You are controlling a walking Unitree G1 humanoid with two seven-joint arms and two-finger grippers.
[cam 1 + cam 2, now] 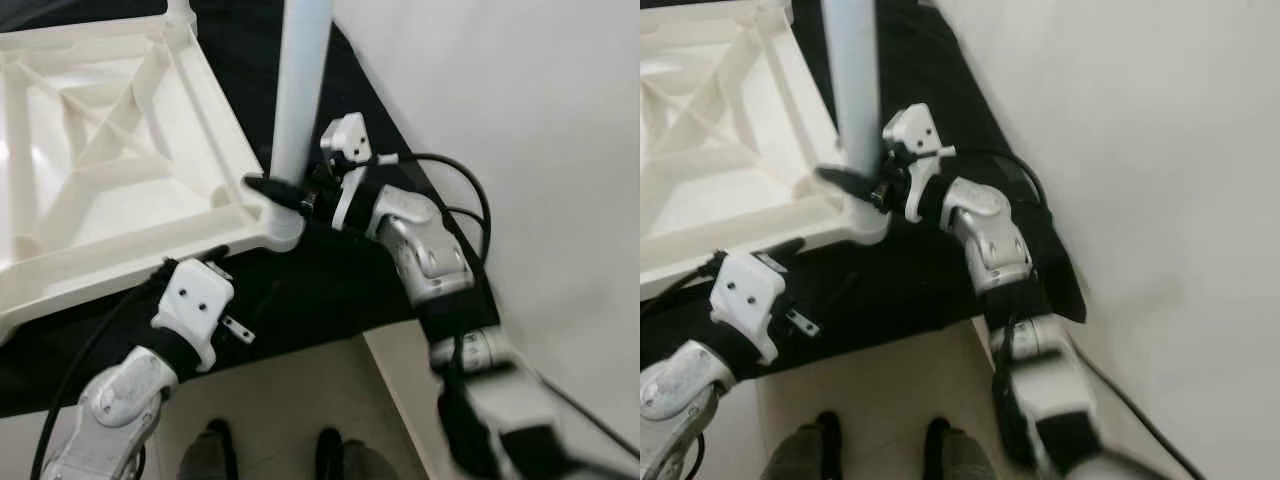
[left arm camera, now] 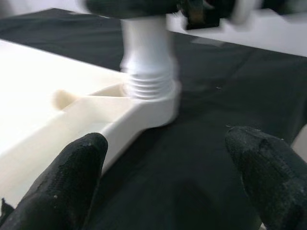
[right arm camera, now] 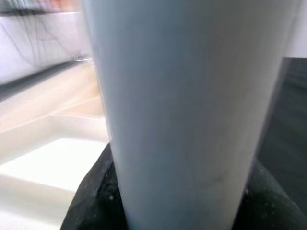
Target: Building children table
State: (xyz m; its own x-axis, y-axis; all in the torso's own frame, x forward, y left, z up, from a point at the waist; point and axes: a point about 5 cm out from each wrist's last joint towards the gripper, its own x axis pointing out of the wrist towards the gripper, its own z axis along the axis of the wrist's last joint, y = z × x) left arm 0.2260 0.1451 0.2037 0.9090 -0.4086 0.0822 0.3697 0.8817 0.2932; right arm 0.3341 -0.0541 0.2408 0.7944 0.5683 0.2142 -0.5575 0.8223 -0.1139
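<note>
The cream plastic table top [image 1: 130,245] lies upside down on a black cloth, its ribbed underside facing up. A white table leg [image 1: 300,90] stands upright in the near right corner socket [image 1: 285,230]. My right gripper [image 1: 285,192] is shut on the leg just above the socket; in the right wrist view the leg [image 3: 187,105] sits between the black fingers [image 3: 91,191]. The leg's threaded end [image 2: 148,86] sits at the socket's mouth. My left gripper [image 1: 190,258] is open at the table top's front edge, just left of that corner, holding nothing; its fingertips [image 2: 81,158] stand wide apart.
The black cloth [image 1: 330,280] covers the work table under the table top. A pale surface [image 1: 520,100] runs along the cloth's right side. My feet [image 1: 215,450] stand on light floor just short of the cloth. A black cable [image 1: 465,185] loops beside my right arm.
</note>
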